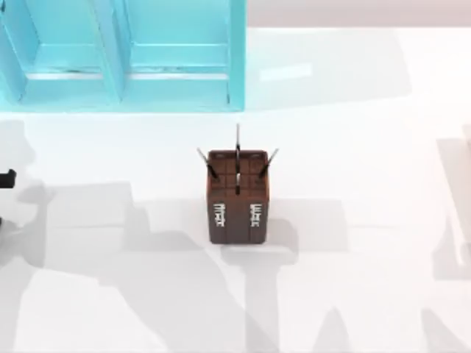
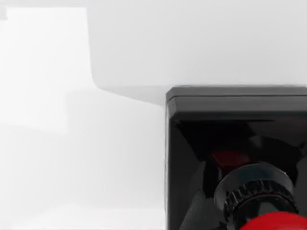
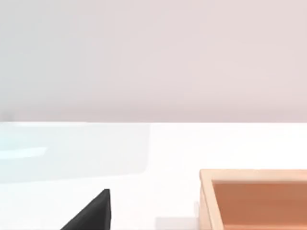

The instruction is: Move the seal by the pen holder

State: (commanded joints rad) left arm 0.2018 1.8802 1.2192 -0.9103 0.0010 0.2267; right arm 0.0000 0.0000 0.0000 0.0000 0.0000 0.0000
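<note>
White tabletop, cyan shelf unit [image 1: 121, 55] along the far left edge; one pen holder [image 1: 237, 197] stands upright near the table's middle with three dark pens [image 1: 237, 158] sticking up from its gridded top. One seal [image 2: 237, 160] fills the left wrist view close under the camera, black block base and red knob, though its place against the jaws cannot be told. Left arm [image 1: 6, 179] sits at the table's left edge, jaw state cannot be told; a tan open box [image 3: 254, 199] shows in the right wrist view.
</note>
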